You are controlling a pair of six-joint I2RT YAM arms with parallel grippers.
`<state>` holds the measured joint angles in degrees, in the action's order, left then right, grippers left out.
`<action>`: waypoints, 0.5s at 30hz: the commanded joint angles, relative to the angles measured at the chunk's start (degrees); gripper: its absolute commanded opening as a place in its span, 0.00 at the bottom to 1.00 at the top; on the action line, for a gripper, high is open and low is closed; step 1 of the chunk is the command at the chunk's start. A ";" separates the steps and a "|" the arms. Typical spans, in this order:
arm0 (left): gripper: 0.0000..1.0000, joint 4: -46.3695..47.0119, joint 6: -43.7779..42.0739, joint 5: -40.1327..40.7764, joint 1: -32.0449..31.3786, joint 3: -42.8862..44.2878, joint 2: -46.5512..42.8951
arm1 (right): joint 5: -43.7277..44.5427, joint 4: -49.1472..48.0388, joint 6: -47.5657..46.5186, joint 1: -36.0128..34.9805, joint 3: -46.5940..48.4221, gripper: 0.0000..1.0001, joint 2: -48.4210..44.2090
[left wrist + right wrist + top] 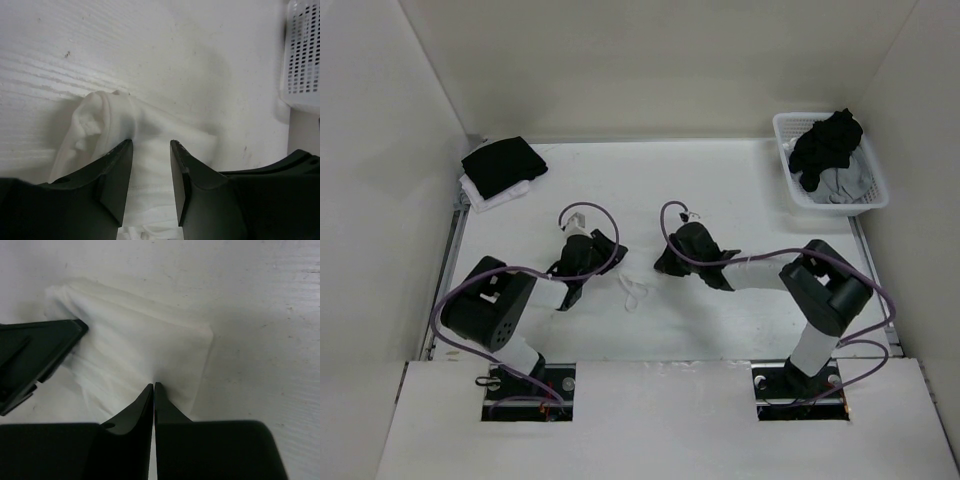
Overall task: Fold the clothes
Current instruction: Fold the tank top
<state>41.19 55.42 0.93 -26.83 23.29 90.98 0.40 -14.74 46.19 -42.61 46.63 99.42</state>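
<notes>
The right gripper has its fingers closed tight on the right edge of the white top, which lies mid-way across the table, stretching leftward to the left gripper, whose half-open fingers straddle the cloth's left end without clamping it.

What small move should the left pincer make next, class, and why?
Probably close the left pincer. Its jaws stand apart with a fold of the top between them, while the right pincer is shut on the top's edge. A grip on both sides would likely let the arms lift and fold it together.
</notes>
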 commanded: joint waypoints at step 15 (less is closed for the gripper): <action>0.58 -4.43 -3.11 0.82 1.65 -6.15 -29.00 | -2.78 -4.95 -1.89 1.87 -4.44 0.48 -16.07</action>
<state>40.82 55.13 0.75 -25.52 17.10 66.50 -2.81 -17.74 46.19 -40.82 43.05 91.11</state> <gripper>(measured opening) 0.573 0.455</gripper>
